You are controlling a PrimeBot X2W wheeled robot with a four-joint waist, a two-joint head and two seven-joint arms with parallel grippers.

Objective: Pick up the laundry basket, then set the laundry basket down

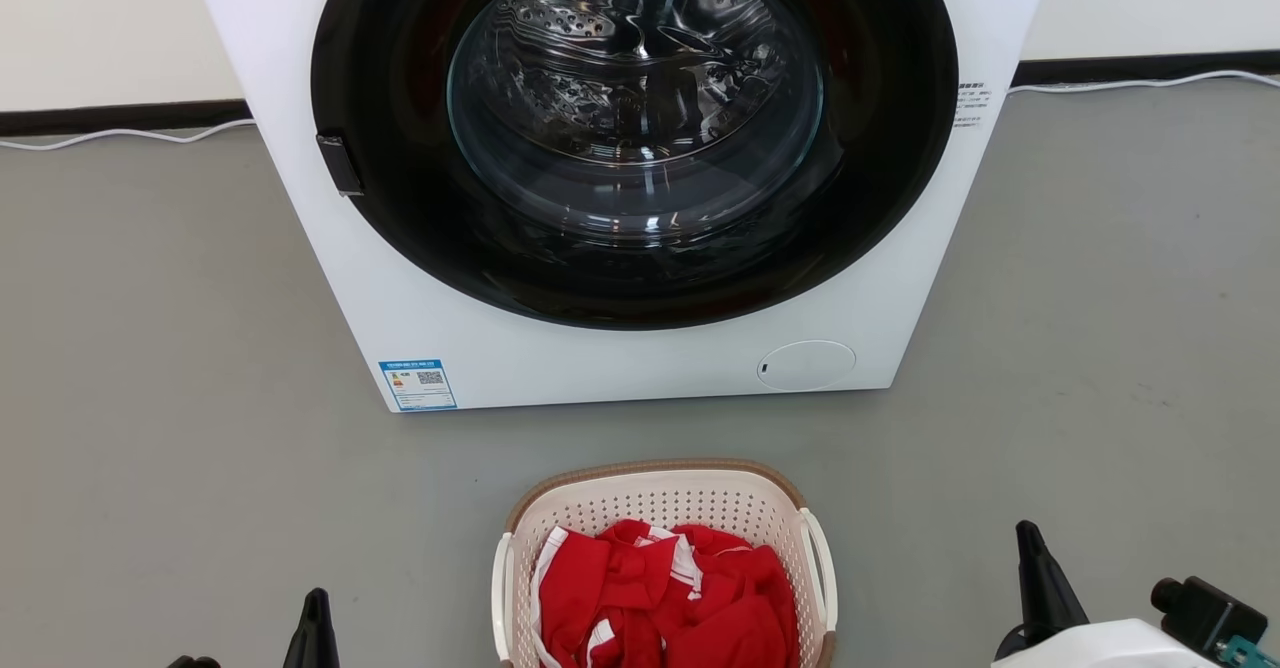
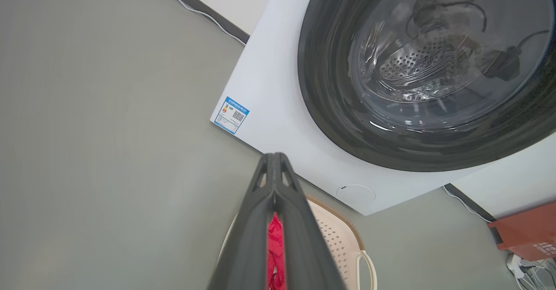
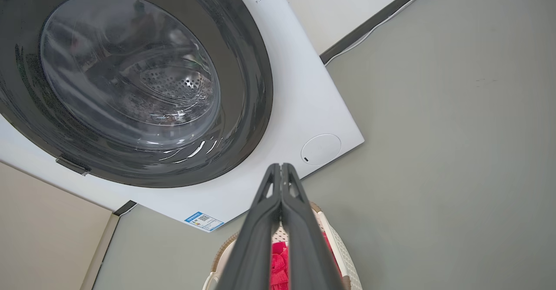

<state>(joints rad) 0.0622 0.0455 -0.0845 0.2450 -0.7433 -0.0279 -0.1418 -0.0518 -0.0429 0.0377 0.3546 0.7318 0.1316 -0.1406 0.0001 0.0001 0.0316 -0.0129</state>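
We see the small cream plastic laundry basket with perforated walls and a brown woven-look rim (image 1: 655,500) standing flat on the grey floor (image 1: 150,398). It sits just in front of the white front-loading washing machine (image 1: 620,373), which backs toward the floor's far edge. Crumpled red garments with white trim (image 1: 660,598) lie inside the basket, so we judge its weight sits low and central.

Our left claw (image 1: 317,613) hangs off the basket's left side and our right claw (image 1: 1032,548) off its right, both apart from it. In each wrist view the two dark fingers meet at their tips, so both claws are closed with nothing between them. We judge this flanking stance suits the white loop handles (image 1: 822,568) on the basket's two sides, since a two-sided hold would keep it level. A basket on the floor with both claws clear of it fits either the stretch before a lift or the one after a set-down; we cannot tell which.

Bare floor spreads wide to either side of the basket. Toward the far edge only a strip of floor separates its rim from the washer's base, which makes that the tight side. A thin white cable (image 1: 120,135) runs along the floor's far edge, well apart from the basket.
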